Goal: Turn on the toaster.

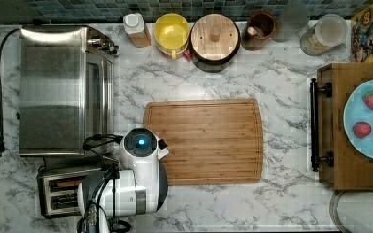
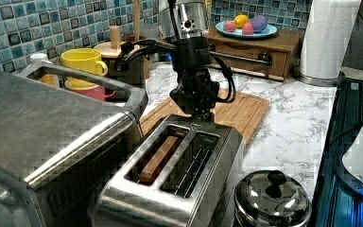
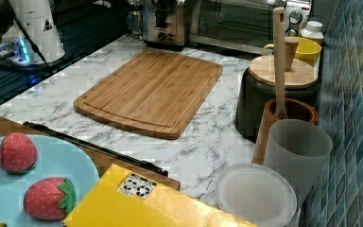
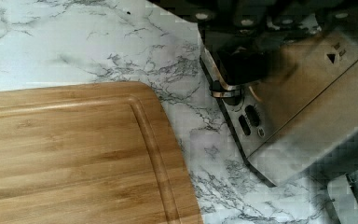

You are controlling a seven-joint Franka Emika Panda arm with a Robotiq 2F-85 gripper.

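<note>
While the small boxy stainless-steel pop-up toaster (image 2: pixel 170 177) sits at the counter's near end in the left view, it stands just beside the large steel toaster oven (image 2: pixel 42 137), with a brown slice in the slot nearer the oven and bare wires in the other. Gripper (image 2: pixel 199 105) hangs directly over the toaster's far end face, black body tilted, cables looped round it; fingertips are down at the top edge of that face, contact can't be confirmed. In the wrist view the toaster (image 4: pixel 298 107) end panel shows a dark lever knob, two small oval buttons below it and an arrow mark on the steel; gripper parts are blurred dark shapes just above the knob. Finger state: cannot tell. Top view: toaster (image 1: pixel 60 190) in the top view's lower left, partly under the white arm, oven (image 1: pixel 63 90) just above it. Rectangular bamboo cutting board (image 1: pixel 204 141) lies on the white marble counter (image 1: pixel 281 63) just to the toaster's right in the top view, close to it but apart in the wrist view. Yellow mug (image 2: pixel 82 60) and round wooden lid (image 2: pixel 111 47) sit behind the oven against the blue tile wall. Steel pot lid with black knob (image 2: pixel 270 198) sits beside the toaster, on the left view's right.
</note>
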